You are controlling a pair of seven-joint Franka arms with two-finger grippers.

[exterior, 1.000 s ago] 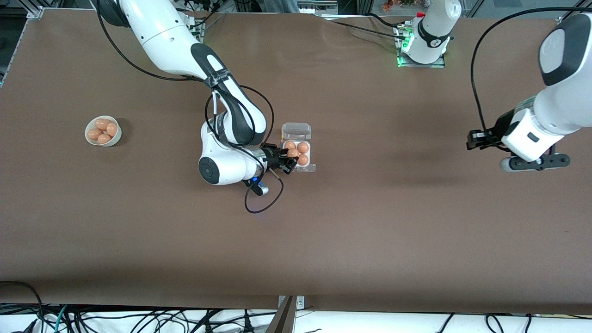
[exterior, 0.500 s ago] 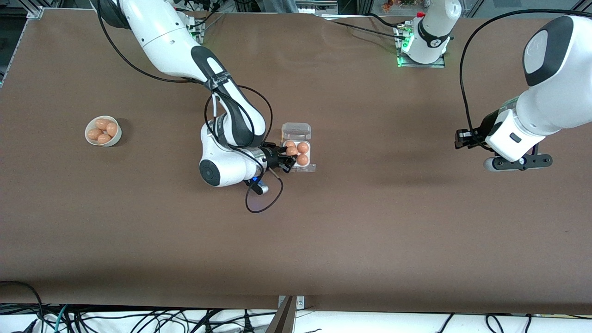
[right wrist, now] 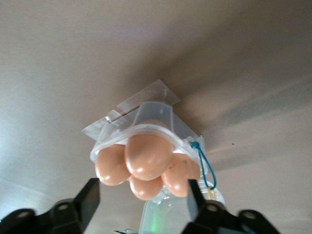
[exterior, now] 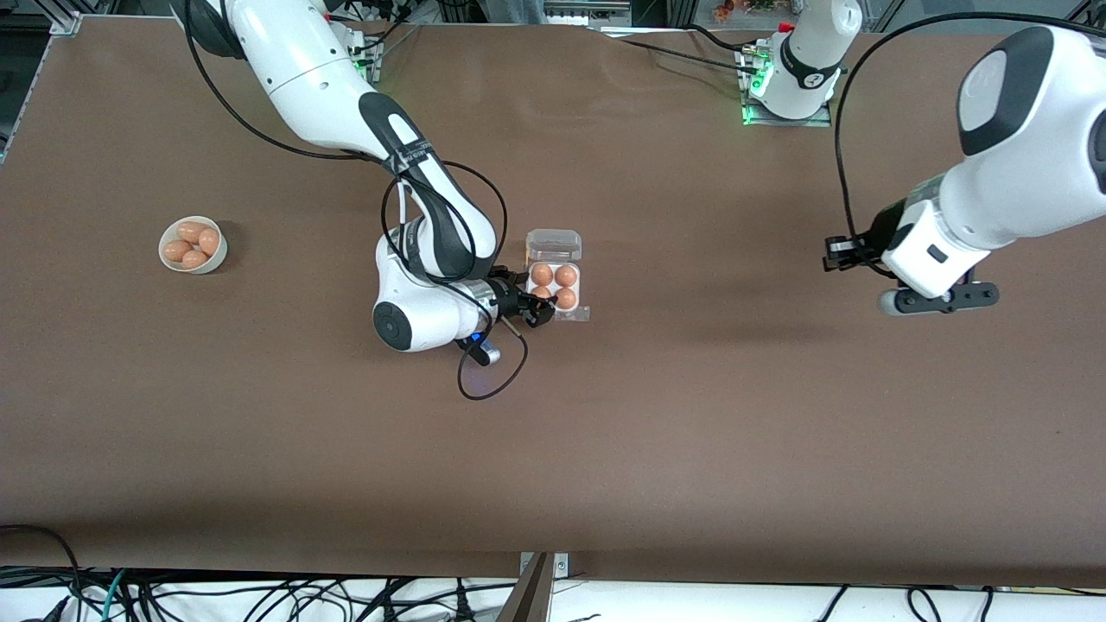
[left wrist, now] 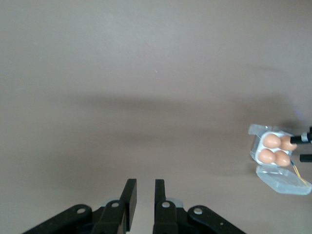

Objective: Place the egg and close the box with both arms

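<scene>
The brown table (exterior: pixel 691 449) carries everything. The right arm (exterior: pixel 346 95) reaches from its base to the table's middle, where the right gripper (exterior: pixel 537 304) sits at the box (exterior: pixel 554 285) with its fingers (right wrist: pixel 87 202) spread apart on either side of the nearest egg (right wrist: pixel 148 157), not clamping it. The left arm (exterior: pixel 1011 173) hangs over bare table toward its own end, well apart from the box; the left gripper (left wrist: pixel 145 192) holds nothing, its fingers drawn near each other with a narrow gap. The box's clear lid (exterior: pixel 554 244) lies open, and four eggs fill its cells. A white bowl (exterior: pixel 193 245) of eggs stands toward the right arm's end.
</scene>
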